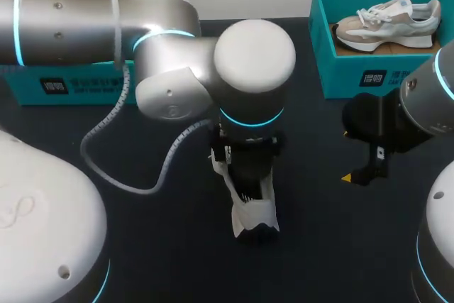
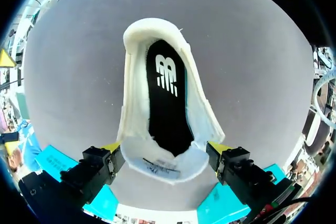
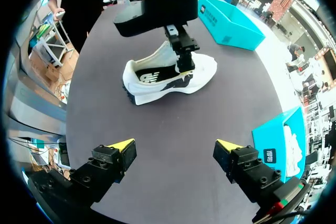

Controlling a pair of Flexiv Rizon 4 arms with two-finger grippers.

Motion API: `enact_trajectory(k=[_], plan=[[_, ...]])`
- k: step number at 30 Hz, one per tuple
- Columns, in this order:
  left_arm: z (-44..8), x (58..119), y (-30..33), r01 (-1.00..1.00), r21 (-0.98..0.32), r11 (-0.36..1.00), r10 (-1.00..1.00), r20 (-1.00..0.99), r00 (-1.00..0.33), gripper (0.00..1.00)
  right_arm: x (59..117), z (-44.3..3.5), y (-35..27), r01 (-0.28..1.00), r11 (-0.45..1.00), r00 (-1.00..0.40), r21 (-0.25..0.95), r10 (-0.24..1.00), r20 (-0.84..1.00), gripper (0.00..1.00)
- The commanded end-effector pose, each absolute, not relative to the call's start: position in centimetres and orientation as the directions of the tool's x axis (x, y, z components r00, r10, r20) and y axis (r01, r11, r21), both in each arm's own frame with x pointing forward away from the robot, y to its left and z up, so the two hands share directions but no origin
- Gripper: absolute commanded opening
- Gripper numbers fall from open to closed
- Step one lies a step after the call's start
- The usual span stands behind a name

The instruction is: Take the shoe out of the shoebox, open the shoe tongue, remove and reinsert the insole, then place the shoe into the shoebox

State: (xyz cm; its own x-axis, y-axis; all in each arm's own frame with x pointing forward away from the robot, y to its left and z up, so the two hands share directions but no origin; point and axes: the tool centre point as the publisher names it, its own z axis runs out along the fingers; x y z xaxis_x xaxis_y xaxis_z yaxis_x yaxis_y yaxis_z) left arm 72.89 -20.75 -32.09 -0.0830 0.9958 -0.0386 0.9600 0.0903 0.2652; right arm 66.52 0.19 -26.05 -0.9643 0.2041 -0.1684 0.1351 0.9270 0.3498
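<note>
The shoe [image 1: 254, 211] stands on its sole in the middle of the table [image 1: 333, 246], out of both boxes, heel toward the robot. The left pincer [image 2: 165, 148] comes down over its midfoot, straddling it at the tongue [image 2: 161, 165], which is raised and folded back. Whether the pincer grips the shoe or only brackets it, I cannot tell. The black insole [image 2: 165, 103] lies flat inside the shoe, showing through the wide mouth. The right pincer [image 3: 176, 148] hangs released over bare table, well apart from the shoe, with nothing in it. At the far right, the teal right box [image 1: 369, 79] holds a second shoe [image 1: 386, 25] on its side. The left box [image 1: 71, 84] sits at the far left, partly behind the left arm [image 1: 78, 26].
</note>
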Motion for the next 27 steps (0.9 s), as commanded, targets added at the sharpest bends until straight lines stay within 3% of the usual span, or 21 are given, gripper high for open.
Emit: enact_trajectory(k=[1, 9, 11, 12, 13, 15, 22, 25, 26, 27], plan=[[-31.0, 73.4, -19.6, 0.963, 0.255, 0.087, 0.996, -0.056, -0.075, 1.0, 66.4, -26.2, 0.2, 0.135, 0.927, -0.963, 0.35, 0.205, -0.172, 1.0], [-29.8, 75.8, -19.2, 0.96, 0.25, 0.122, 0.991, -0.081, -0.105, 1.0, 66.4, -26.2, 0.2, 0.135, 0.927, -0.963, 0.35, 0.205, -0.172, 1.0], [-29.7, 76.4, -19.4, 0.961, 0.246, 0.127, 0.99, -0.086, -0.109, 0.91, 66.4, -26.2, 0.2, 0.135, 0.927, -0.963, 0.35, 0.205, -0.172, 1.0], [-29.7, 76.5, -19.5, 0.961, 0.244, 0.128, 0.99, -0.086, -0.11, 0.64, 66.4, -26.2, 0.2, 0.135, 0.927, -0.963, 0.35, 0.205, -0.172, 1.0], [-29.8, 76.7, -19.6, 0.963, 0.239, 0.129, 0.99, -0.084, -0.112, 0.5, 66.4, -26.2, 0.2, 0.135, 0.927, -0.963, 0.35, 0.205, -0.172, 1.0], [-29.9, 76.9, -19.8, 0.966, 0.228, 0.124, 0.991, -0.079, -0.109, 0.43, 66.4, -26.2, 0.2, 0.135, 0.927, -0.963, 0.35, 0.205, -0.172, 1.0], [-30.4, 76.3, -19.8, 0.977, 0.199, 0.081, 0.996, -0.063, -0.069, 0.43, 66.4, -26.2, 0.2, 0.135, 0.927, -0.963, 0.35, 0.205, -0.172, 1.0], [-30.4, 75.8, -19.6, 0.98, 0.189, 0.06, 0.997, -0.06, -0.049, 0.37, 66.4, -26.2, 0.2, 0.135, 0.927, -0.963, 0.35, 0.205, -0.172, 1.0], [-30.3, 75.6, -19.5, 0.981, 0.186, 0.057, 0.997, -0.061, -0.047, 0.29, 66.4, -26.2, 0.2, 0.135, 0.927, -0.963, 0.35, 0.205, -0.172, 1.0], [-30.3, 75.4, -19.4, 0.981, 0.188, 0.054, 0.997, -0.063, -0.043, 0.28, 66.4, -26.2, 0.2, 0.135, 0.927, -0.963, 0.35, 0.205, -0.172, 1.0]])
